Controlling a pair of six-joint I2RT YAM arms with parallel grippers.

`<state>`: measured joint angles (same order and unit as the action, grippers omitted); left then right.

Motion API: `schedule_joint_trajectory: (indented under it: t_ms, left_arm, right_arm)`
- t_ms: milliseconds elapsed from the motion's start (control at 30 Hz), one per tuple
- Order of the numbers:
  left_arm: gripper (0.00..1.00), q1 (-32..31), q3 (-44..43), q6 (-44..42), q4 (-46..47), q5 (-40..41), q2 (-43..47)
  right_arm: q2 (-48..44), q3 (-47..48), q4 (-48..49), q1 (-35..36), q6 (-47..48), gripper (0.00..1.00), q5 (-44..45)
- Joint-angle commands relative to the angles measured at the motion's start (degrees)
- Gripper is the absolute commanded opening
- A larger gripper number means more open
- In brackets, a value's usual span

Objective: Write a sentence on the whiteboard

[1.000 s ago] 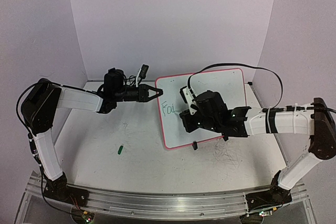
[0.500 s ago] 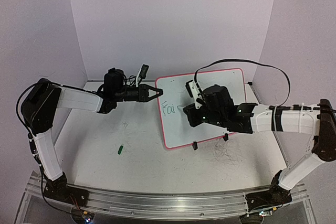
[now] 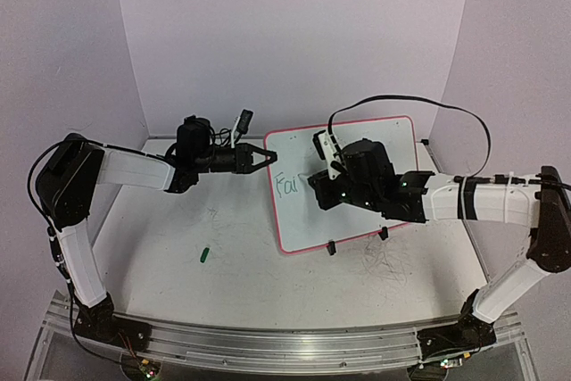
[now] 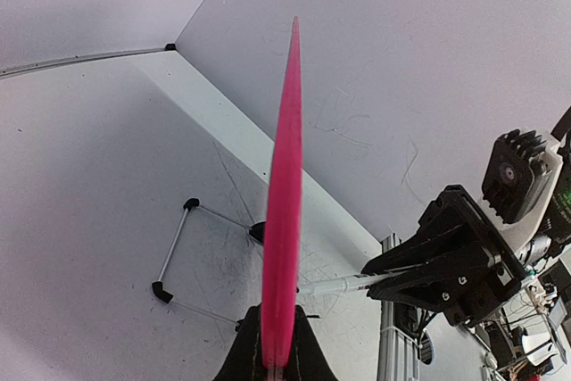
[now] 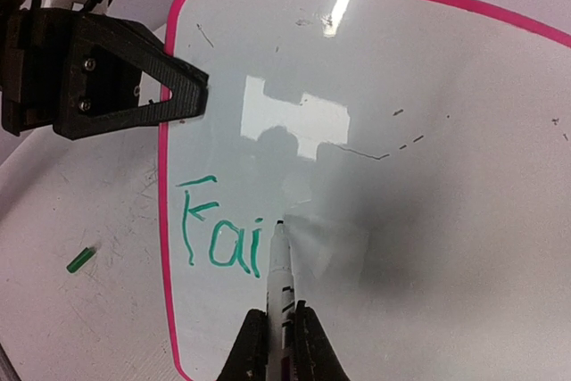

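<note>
- whiteboard (image 3: 393, 144) sits right of centre at the back of the bench (image 3: 241, 238), propped at a tilt, pink-red frame all round.
- Two black clip feet (image 3: 330, 247) show on its near edge, touching the bench.
- left fingers (image 5: 198, 91) are clenched on the board's left edge near the top corner. The left wrist view has the frame edge-on, running straight up from between the tips.
- right fingers (image 5: 278, 314) are clenched on a marker (image 5: 278, 274), which has a clear/white body and a dark tip pointing up the board.
- The marker tip is at the board surface, just right of the last letter. I cannot tell whether it is pressed or only grazing.
- sentence (image 5: 219, 238): only "Fai" is written, in thin green, about mid-height on the left side of the board, close to the frame.
- The rest of the board is blank apart from a few faint dark flecks and a glare patch near the top.
- green cap (image 3: 204, 254) lies loose on the bench left of the board, well apart from both arms.
- The right arm reaches in from the right across the board's lower half, and its black cable (image 3: 428, 106) loops above the top edge.
- The left arm comes in from the left, level, with the wrist just beside the board edge.
- Bench has dark scribble scuffs (image 3: 385, 267) near the board's near right corner.
</note>
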<state>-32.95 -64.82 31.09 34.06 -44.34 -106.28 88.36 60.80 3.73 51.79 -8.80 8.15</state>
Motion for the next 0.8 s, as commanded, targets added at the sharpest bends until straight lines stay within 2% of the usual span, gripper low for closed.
schedule_joint_trajectory:
  t_ms: [0, 767]
  left_arm:
    - [0.0, -0.71, -2.42, -0.4, -1.14, 0.22, -0.6]
    - [0.0, -0.73, -2.51, -0.59, -1.16, 0.16, -0.62]
  right_arm:
    - [1.35, 3.33, 2.13, 0.07, 0.72, 0.0, 1.3]
    - [1.8, 1.51, 1.21, 0.06, 0.32, 0.0, 3.61]
